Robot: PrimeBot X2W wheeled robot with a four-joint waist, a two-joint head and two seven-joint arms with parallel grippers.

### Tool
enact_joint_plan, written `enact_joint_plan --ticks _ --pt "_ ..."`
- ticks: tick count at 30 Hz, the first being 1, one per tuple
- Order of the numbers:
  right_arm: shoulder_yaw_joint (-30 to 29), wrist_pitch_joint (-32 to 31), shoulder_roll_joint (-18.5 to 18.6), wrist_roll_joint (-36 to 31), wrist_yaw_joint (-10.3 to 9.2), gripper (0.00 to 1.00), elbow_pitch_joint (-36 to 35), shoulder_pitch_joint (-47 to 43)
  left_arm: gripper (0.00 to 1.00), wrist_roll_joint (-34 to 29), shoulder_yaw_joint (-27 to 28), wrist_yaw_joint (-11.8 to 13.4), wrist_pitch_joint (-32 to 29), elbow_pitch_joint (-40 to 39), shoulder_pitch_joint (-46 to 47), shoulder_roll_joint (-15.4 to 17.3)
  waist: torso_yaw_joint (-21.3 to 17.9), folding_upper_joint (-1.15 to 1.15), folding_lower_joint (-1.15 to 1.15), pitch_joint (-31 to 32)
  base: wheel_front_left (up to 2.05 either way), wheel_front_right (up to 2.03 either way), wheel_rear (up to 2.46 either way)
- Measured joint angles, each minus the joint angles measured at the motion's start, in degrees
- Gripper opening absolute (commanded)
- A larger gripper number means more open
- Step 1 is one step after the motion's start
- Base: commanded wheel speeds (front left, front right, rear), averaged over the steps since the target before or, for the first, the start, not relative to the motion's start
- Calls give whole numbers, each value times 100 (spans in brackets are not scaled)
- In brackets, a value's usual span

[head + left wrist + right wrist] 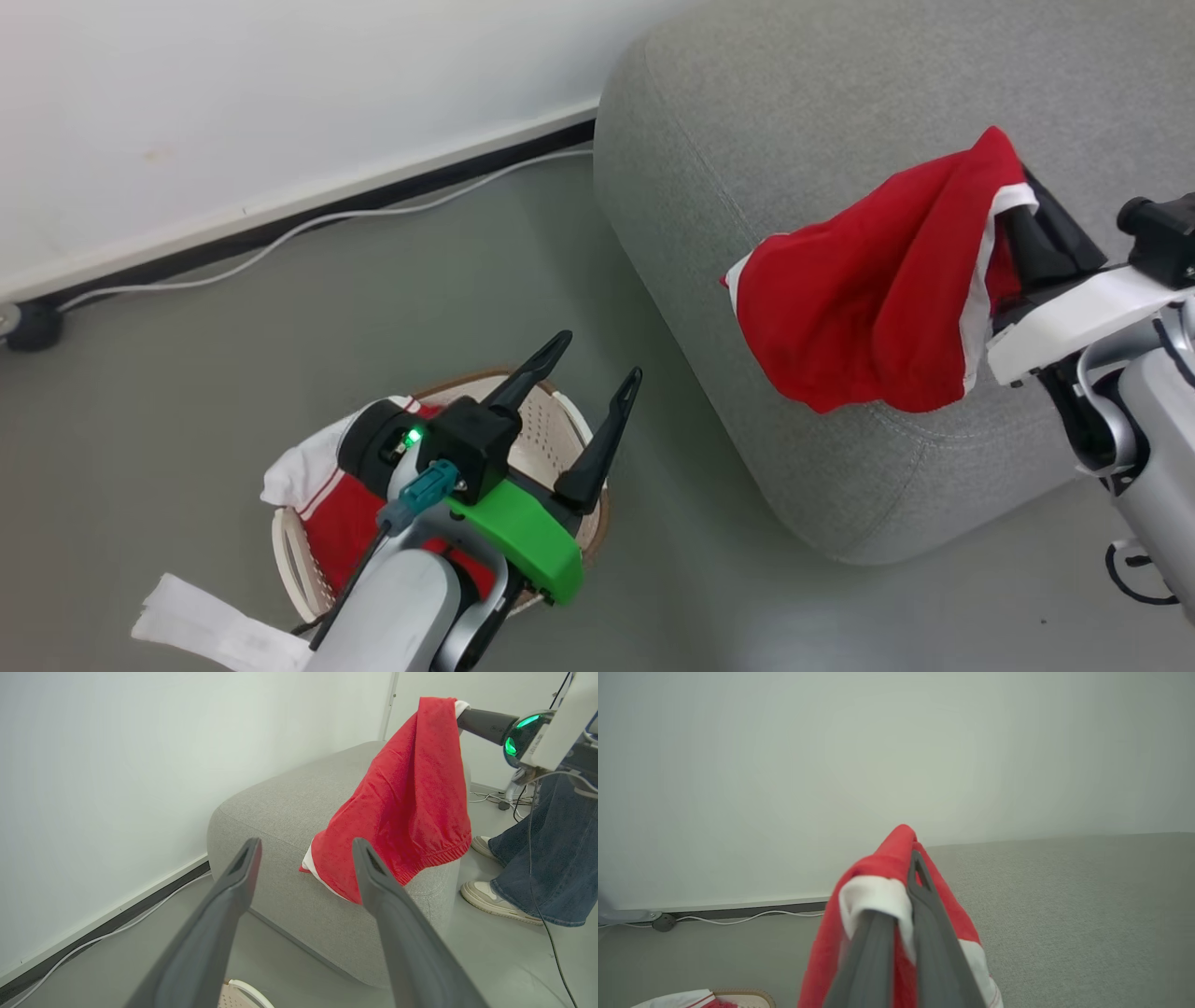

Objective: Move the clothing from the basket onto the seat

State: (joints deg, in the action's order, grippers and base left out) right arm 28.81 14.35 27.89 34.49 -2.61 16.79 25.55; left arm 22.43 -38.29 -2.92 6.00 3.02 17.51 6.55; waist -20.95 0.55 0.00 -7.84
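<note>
The right gripper [906, 891] is clamped on the garment [868, 299], a red piece with white bands. Its two dark fingers pinch a fold at the top, and the cloth hangs down from the tips. The garment hangs over the rounded near corner of the seat [794, 93]. Its lower hem sits against or just above the grey fabric, and which of the two cannot be told. The left gripper [600, 357] stands wide open and empty above the basket [551, 434], well apart from the garment. In the left wrist view the garment shows between its two spread fingers, farther off.

In the head view the garment wraps around the right gripper's fingertips and hides them. In the right wrist view the cloth covers much of one finger. The left arm hides the middle and near side of the basket, so its bottom cannot be seen. A white strip [201, 625] by the left forearm is cut off at the frame's edge and is hard to identify. A person's jeans [551, 858] and pale shoes [490, 898] show beyond the seat, cropped at the frame's right edge.

The basket stands on the floor beside the seat. More clothing [341, 523] lies in it, red with a white part spilling over the far rim. A white cable [327, 219] runs along the base of the wall.
</note>
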Motion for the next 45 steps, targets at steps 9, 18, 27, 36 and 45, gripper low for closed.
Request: enact_joint_plan --ticks 9,18,27,36,45 --pt "-446 0 87 148 18 0 -120 473 100 -213 -40 -8 -119 -147 173 19 -7 0 0 -476 0 0 0" --pt "-859 -192 414 330 151 0 -30 1792 100 -345 -104 -11 -244 -344 505 41 165 0 0 -995 0 0 0" --pt "-1408 -490 961 333 8 0 358 2877 100 -497 -75 -11 -293 -561 769 44 551 0 0 -1458 0 0 0" --pt "-1812 -642 1360 483 -35 0 799 3343 100 -615 108 30 -401 -884 937 170 900 0 0 -1958 0 0 0" --pt "-2058 -570 1555 469 -155 0 1410 3445 100 -670 109 49 -521 -1027 985 314 1033 0 1 -2466 0 0 0"
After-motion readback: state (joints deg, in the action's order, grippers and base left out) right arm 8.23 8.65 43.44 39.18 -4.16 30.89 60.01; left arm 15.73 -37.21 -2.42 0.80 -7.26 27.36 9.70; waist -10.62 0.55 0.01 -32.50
